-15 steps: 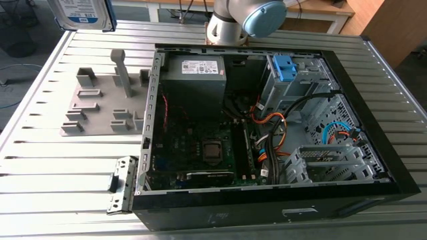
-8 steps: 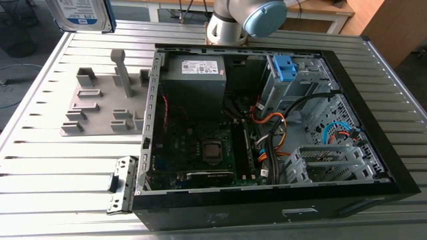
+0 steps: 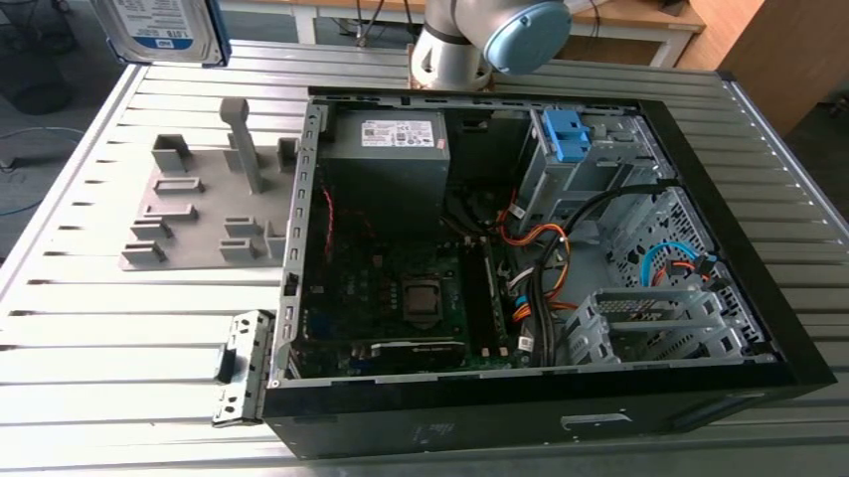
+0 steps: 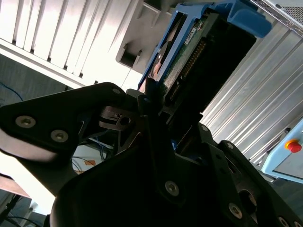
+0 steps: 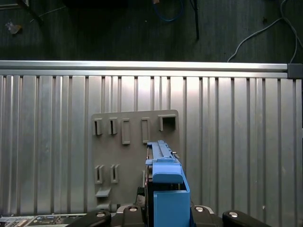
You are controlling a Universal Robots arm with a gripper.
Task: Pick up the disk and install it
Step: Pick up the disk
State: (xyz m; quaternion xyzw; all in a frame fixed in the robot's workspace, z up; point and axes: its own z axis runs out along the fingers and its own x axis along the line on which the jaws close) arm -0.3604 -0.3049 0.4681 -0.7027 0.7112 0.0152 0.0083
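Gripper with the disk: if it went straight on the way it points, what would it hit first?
Likely the grey slotted plate on the table, beyond the disk that the gripper holds; depth is unclear.

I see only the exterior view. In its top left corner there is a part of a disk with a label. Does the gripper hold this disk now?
Observer: Yes. In the second wrist view the gripper is shut on the disk.
Operator: Is a bracket on the disk?
Observer: Yes. A blue bracket frames its edges, as both wrist views show.
Operator: What does the gripper face?
Observer: In the first wrist view the grey slotted plate on the ribbed table lies beyond the disk.
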